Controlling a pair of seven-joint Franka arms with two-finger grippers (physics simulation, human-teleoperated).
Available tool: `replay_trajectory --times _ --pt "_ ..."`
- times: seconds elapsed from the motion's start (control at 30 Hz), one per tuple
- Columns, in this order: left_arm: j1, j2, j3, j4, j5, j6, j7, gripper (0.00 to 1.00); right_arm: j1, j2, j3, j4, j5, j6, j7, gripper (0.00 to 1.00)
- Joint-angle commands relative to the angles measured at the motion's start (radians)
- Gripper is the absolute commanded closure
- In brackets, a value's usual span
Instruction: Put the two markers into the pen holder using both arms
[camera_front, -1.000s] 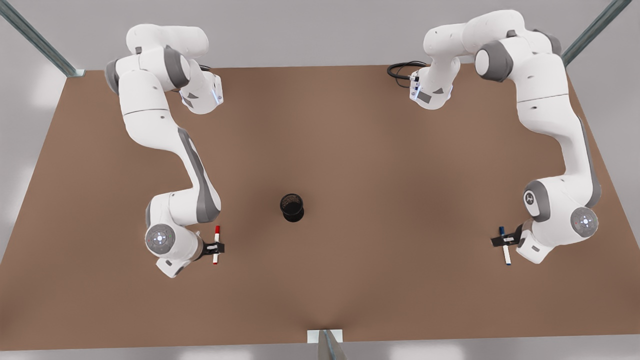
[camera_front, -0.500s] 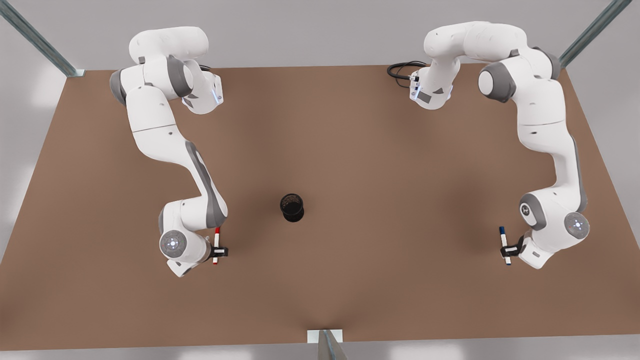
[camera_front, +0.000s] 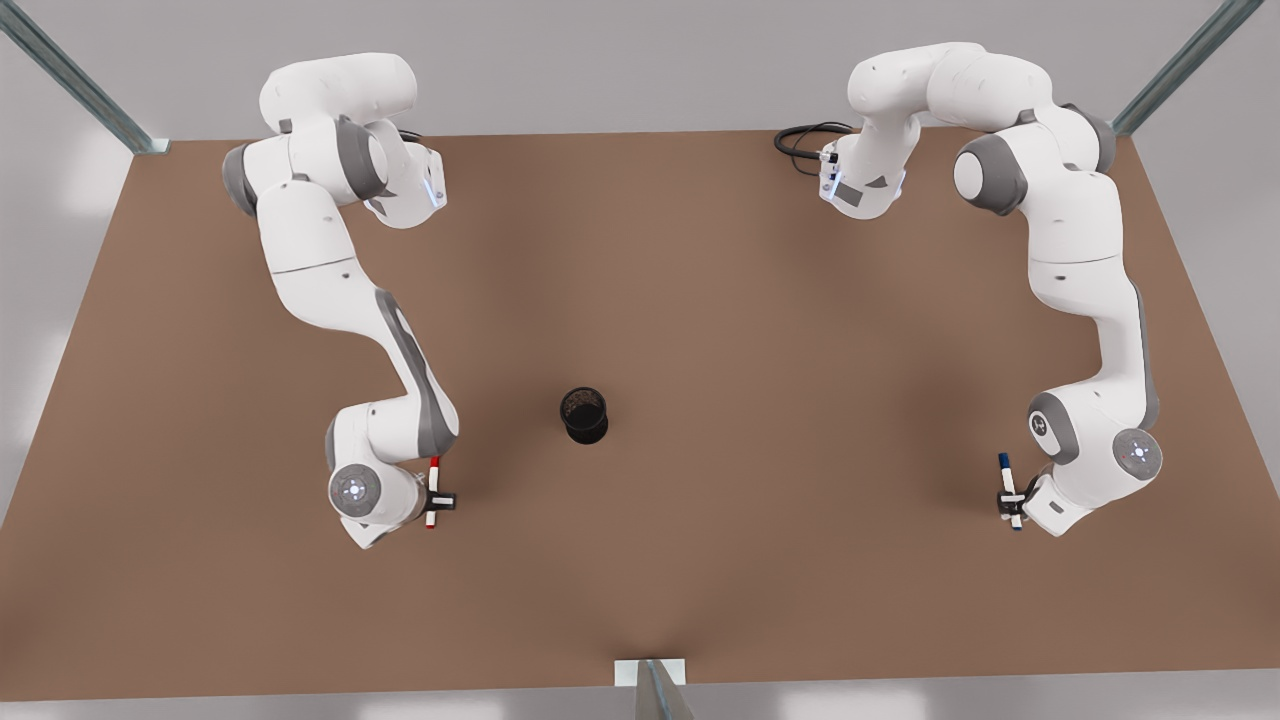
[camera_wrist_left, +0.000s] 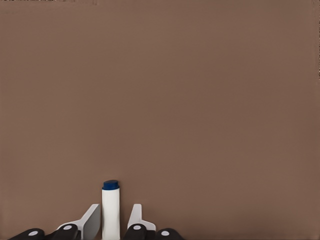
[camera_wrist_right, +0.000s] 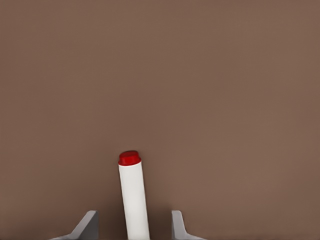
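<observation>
Blue marker (camera_wrist_left: 110, 210) between left tool's (camera_wrist_left: 111, 222) parted fingers, red marker (camera_wrist_right: 134, 200) between right tool's (camera_wrist_right: 132, 225) wider-spread fingers

1. A plain brown table (camera_front: 700, 300) carries everything.
2. The black pen holder (camera_front: 584, 415) stands upright near its middle.
3. The red marker (camera_front: 433, 492) lies towards the front view's left.
4. The blue marker (camera_front: 1009, 489) lies far towards the right.
5. A black cable (camera_front: 800, 140) coils at the far edge.
</observation>
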Motion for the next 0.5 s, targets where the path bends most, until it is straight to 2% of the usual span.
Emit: replay_trajectory --times 0.0,0.2,0.3,0.47 --pt "0.0 -0.001 0.0 0.001 0.0 0.005 0.124 0.53 0.0 0.002 0.001 0.0 0.002 0.004 0.041 0.36" --pt "0.0 0.014 0.008 0.001 0.0 0.005 0.122 0.54 0.0 0.002 0.001 -0.008 0.002 0.002 0.041 0.43" --pt "0.0 0.013 0.009 0.001 0.0 0.005 0.121 0.59 0.001 0.002 0.001 -0.018 0.002 0.007 0.042 0.45" --pt "0.0 0.006 0.008 0.001 -0.001 0.005 0.118 0.62 0.004 0.001 0.001 -0.018 0.002 0.007 0.049 0.5"
